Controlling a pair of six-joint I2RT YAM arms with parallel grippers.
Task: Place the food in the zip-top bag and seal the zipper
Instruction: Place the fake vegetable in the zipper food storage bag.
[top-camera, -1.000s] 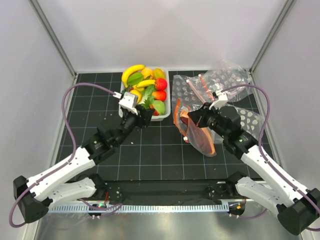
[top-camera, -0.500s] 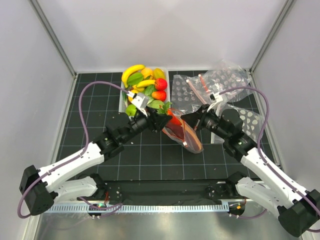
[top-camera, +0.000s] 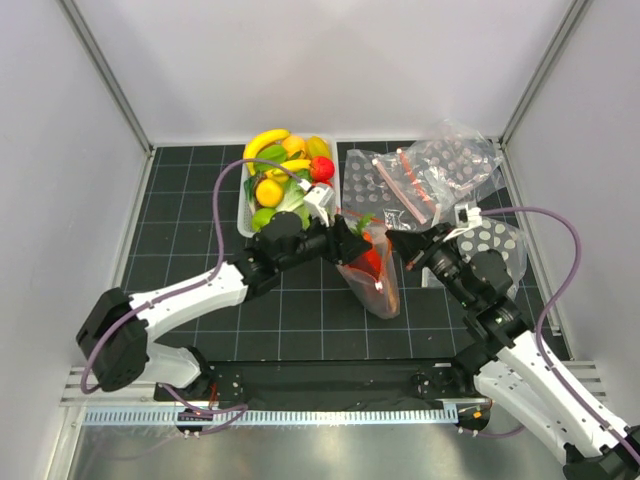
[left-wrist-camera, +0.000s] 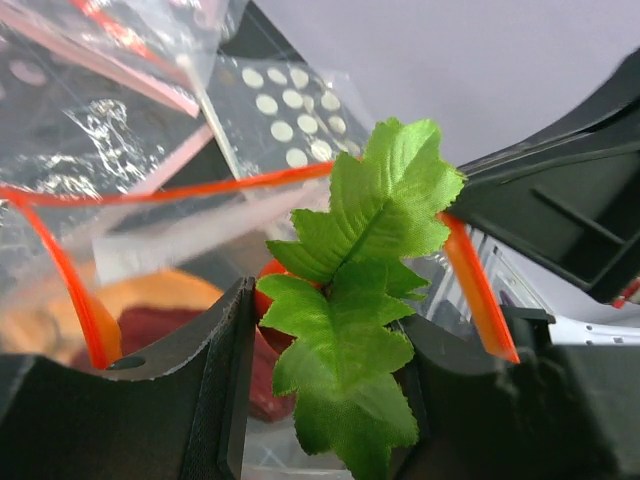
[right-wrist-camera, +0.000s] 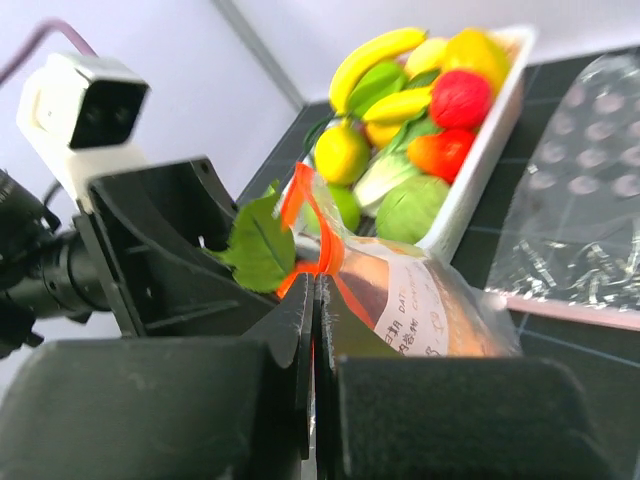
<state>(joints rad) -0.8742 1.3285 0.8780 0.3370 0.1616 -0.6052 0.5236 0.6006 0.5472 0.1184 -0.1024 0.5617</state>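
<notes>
While right fingers (right-wrist-camera: 285, 330) pinch bag (right-wrist-camera: 430, 295), food (left-wrist-camera: 365, 255) between left fingers (left-wrist-camera: 215, 400)

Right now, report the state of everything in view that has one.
Left claw: shut on the leafy fruit, at the bag mouth.
Right claw: shut on the bag's rim.
Bag: held up, mouth open, partly filled.
Zipper: unsealed.
Tub: heaped full.
Spare bags: lying crumpled on the table.
</notes>
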